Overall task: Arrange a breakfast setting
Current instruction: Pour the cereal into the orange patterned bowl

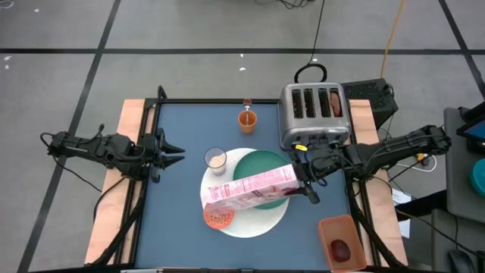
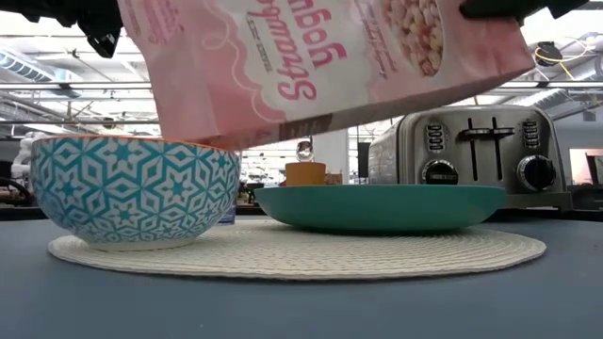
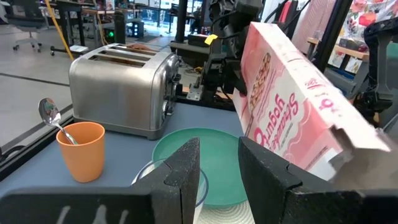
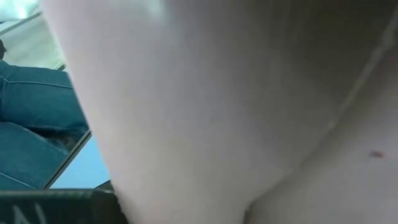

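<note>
- Pink cereal box (image 1: 251, 190), tilted with its open end low, hangs over the small orange cereal bowl (image 1: 219, 218); from above we see cereal already in the bowl.
- We see the right tool (image 1: 301, 182) clenched on the box's far end, its arm reaching in from the table's right edge, just in front of the silver four-slot toaster (image 1: 314, 112).
- Our left tool (image 1: 173, 154) waits at the left side of the table (image 1: 182, 121), fingers (image 3: 183, 168) spread apart and holding nothing.
- We find the round white mat (image 1: 261, 224) near the table's front centre. The green plate (image 1: 261, 163) rests on it, partly hidden from above by the box.
- At table height, the bowl (image 2: 132, 188) shows a teal-and-white star pattern outside and sits on the mat's (image 2: 377, 254) left part, beside the plate (image 2: 377, 207).
- A small milk glass (image 1: 216, 158) stands at the mat's back left edge, just beside the plate.
- An orange cup (image 1: 247, 119) stands farther back, well apart from the mat, with a silver spoon (image 1: 247, 104) standing in it.
- In the left wrist view, the cup (image 3: 81, 151) and spoon (image 3: 51, 116) sit in front of the toaster (image 3: 121, 90).
- We see something in the toaster's slots, too small to name.
- In the table's front right corner, an orange container (image 1: 342, 241) holds dark red food (image 1: 341, 249).
- The right wrist view is filled by the box's pale surface; blue denim shows at one edge.
</note>
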Available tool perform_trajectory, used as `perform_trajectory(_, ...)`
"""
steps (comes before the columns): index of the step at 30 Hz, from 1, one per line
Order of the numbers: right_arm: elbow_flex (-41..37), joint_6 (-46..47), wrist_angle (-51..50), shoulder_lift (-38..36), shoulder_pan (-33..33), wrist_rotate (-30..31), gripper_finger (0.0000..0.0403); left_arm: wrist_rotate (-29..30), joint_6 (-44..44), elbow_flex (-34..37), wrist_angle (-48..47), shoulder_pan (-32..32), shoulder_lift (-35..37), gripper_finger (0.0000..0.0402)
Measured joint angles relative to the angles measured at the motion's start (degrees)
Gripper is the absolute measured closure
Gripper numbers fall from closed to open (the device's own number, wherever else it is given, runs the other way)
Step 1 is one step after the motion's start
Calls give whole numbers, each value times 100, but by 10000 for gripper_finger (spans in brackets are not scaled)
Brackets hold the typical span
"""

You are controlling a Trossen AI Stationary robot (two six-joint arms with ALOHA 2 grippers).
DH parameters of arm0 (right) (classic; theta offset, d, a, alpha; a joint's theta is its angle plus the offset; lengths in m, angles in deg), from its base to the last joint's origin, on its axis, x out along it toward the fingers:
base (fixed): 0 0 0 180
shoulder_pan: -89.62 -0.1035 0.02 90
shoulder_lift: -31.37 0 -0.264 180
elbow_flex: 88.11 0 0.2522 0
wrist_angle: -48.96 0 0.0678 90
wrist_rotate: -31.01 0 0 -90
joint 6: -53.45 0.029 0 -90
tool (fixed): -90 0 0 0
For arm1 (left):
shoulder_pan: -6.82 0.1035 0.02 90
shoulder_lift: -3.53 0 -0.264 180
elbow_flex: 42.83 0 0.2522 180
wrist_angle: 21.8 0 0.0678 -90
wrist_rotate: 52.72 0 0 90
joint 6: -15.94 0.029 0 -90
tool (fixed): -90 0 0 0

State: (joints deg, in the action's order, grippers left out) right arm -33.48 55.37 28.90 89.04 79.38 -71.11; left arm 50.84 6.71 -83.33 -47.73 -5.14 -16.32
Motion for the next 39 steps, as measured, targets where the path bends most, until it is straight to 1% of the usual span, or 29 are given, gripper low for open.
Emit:
perform_trajectory(9,0,-6,-75,0,0,-1,186,0,1,0,0,-1,-1,286)
perform_trajectory(14,0,-24,132,0,0,0,186,0,-1,0,0,-1,1,286)
perform_trajectory(19,0,-24,-75,-2,0,2,186,0,1,0,-1,-1,1,286)
perform_trajectory(25,2,-107,182,-2,0,1,186,0,6,0,-2,-2,0,286)
perform_trajectory(30,0,-77,-111,2,0,6,186,0,9,0,-2,-1,0,286)
perform_trajectory(35,2,-110,228,0,1,3,186,0,10,0,0,-2,1,286)
perform_trajectory(39,2,-110,-34,0,1,4,186,0,8,0,-2,-2,1,286)
